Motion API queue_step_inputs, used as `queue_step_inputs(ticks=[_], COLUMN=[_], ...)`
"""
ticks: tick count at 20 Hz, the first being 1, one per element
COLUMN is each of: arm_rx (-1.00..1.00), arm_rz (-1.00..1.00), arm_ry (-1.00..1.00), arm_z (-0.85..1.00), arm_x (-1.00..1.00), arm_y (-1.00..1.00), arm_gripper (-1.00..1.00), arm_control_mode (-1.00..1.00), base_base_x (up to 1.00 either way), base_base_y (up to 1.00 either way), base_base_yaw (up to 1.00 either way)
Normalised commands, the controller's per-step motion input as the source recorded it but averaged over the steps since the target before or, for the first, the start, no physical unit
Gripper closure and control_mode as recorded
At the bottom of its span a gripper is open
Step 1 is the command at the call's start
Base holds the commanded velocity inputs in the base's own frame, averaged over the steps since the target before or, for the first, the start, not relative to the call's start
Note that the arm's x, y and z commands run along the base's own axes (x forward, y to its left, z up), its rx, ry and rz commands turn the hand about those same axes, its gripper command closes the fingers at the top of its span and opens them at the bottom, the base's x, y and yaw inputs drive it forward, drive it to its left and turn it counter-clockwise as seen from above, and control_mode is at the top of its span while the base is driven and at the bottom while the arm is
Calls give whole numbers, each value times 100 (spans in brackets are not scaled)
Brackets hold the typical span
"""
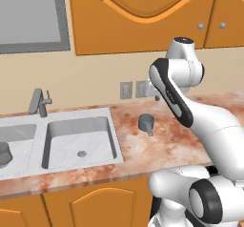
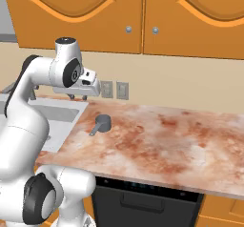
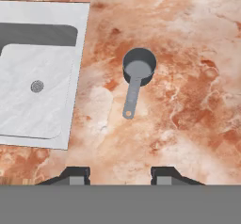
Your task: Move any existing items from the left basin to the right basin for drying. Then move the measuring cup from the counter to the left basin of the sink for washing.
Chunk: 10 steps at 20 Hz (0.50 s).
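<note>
In the left base view the tumbler [image 1: 4,154] stands at the far left edge, cut off by the frame, inside the left basin [image 1: 19,147]. The faucet [image 1: 38,102] rises behind the divide, upper left of the sink [image 1: 62,140]. The right basin [image 1: 81,142] lies left of centre, bare but for its drain. The measuring cup [image 1: 146,123] sits upright on the counter [image 1: 157,149] just right of centre, handle toward the lower right, apart from the sink rim. Two wall outlets [image 1: 133,89] sit above it. The gripper [image 2: 78,96] hangs high above the counter, touching nothing. In the hand view its fingertips [image 3: 77,176] stand spread at the bottom edge with nothing between them, the cup [image 3: 138,70] above them at centre
</note>
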Motion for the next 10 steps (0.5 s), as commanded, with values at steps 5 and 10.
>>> queue_step_inputs(ticks=[5, 10], arm_rx=[0, 0], arm_rz=[0, 0], arm_ry=[0, 0], arm_z=[0, 0], arm_x=[0, 0], arm_y=[0, 0], arm_gripper=[-100, -100], arm_control_mode=[100, 100], base_base_x=[0, 0], base_base_y=[17, 51], base_base_yaw=[-1, -1])
